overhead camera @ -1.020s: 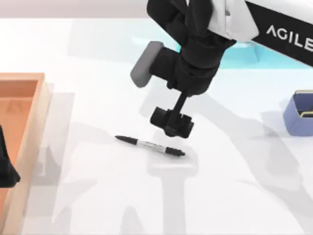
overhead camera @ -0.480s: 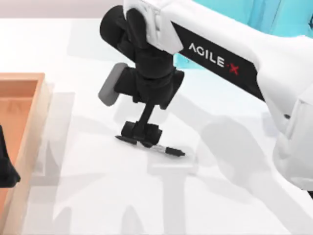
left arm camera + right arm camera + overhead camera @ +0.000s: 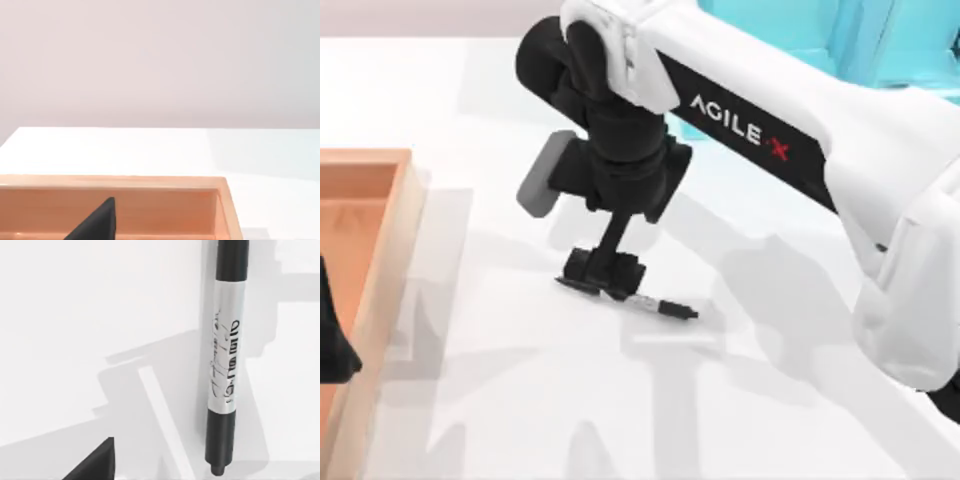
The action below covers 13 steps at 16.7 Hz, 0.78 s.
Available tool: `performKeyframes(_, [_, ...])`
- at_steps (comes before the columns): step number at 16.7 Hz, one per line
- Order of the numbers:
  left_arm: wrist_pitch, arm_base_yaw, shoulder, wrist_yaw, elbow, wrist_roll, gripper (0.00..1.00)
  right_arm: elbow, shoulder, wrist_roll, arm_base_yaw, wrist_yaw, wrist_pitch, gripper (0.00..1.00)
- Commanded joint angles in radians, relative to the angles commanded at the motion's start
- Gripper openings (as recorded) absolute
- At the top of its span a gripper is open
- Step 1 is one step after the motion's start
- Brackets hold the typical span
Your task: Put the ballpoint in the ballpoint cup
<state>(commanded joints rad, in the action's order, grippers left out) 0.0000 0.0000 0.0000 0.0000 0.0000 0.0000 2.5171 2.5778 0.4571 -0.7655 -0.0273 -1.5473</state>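
Right gripper (image 3: pixel 603 272) down over the pen (image 3: pixel 655 304) on the white table (image 3: pixel 770 400)

The pen lies flat mid-table, its left end under the gripper; whether the fingers are spread or pinching, I cannot tell. An orange tray (image 3: pixel 380 260) sits at the left edge, the left gripper (image 3: pixel 332 345) parked over it. A cyan shelf (image 3: pixel 850 40) stands far right, against a pale wall (image 3: pixel 160 60)

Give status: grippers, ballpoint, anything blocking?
Right gripper low over the ballpoint, at its left end. Ballpoint flat on table, not lifted. Left gripper parked over orange tray. No obstruction seen.
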Motion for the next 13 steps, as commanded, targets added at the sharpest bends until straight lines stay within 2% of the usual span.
performKeyframes(6, [0.0, 0.0, 0.0, 0.0, 0.0, 0.0, 1.0, -0.042, -0.004, 0.003, 0.003, 0.0, 0.042, 1.0])
performKeyframes(13, [0.0, 0.0, 0.0, 0.0, 0.0, 0.0, 1.0, -0.361, -0.01, 0.002, 0.003, 0.0, 0.352, 1.0])
